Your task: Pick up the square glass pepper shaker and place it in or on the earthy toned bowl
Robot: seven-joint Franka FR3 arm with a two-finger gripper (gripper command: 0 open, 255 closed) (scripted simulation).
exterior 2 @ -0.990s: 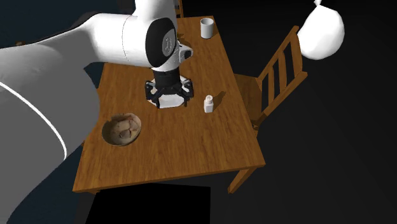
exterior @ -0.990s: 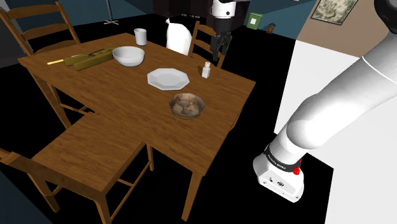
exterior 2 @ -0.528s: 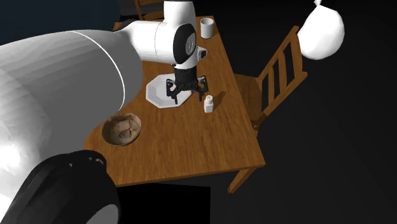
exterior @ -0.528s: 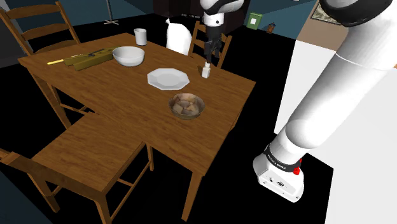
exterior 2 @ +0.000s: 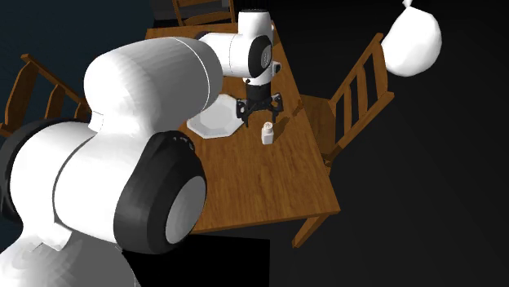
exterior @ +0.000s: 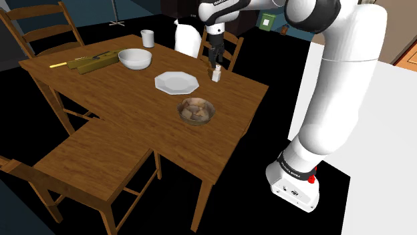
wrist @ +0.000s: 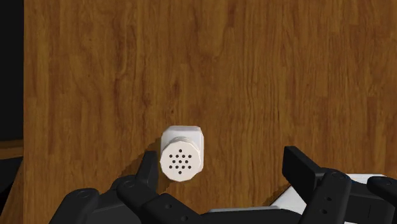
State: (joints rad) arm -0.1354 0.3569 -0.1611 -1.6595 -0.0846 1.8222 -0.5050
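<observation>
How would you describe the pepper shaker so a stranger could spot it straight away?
Find the wooden dining table, then the white plate near its middle. Beside the plate, toward the shoulder view's right and under the open black pincer, stands the pepper shaker: small, white, upright, square-sided, its round cap dotted with holes, unlike the flat plate.

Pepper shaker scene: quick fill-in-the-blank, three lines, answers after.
1. The shaker stands ____ on the table.
2. The tool hangs above it with its fingers ____.
3. The brown bowl has no ____ in it yet.
Missing words: upright; open; shaker.
</observation>
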